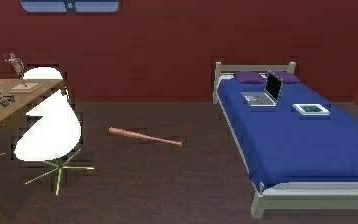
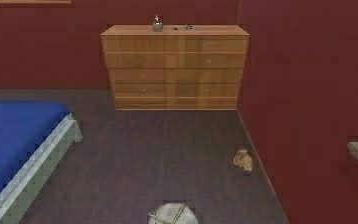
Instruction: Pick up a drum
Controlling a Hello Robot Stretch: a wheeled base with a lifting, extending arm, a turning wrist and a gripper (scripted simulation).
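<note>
A round pale thing with dark lines (image 2: 173, 214) lies on the dark floor at the bottom edge of the arm side view; its shape is cut off, so I cannot tell what it is. A small brown lump (image 2: 243, 160) sits on the floor near the red wall to its right.
A bed with a blue cover (image 1: 297, 135) carries a laptop (image 1: 268, 91) and a book (image 1: 311, 108); its corner (image 2: 22, 140) shows again. A white chair (image 1: 49, 125) stands at a wooden desk (image 1: 2, 112). A bat (image 1: 145, 136) lies on open floor. A wooden dresser (image 2: 175, 68) lines the far wall.
</note>
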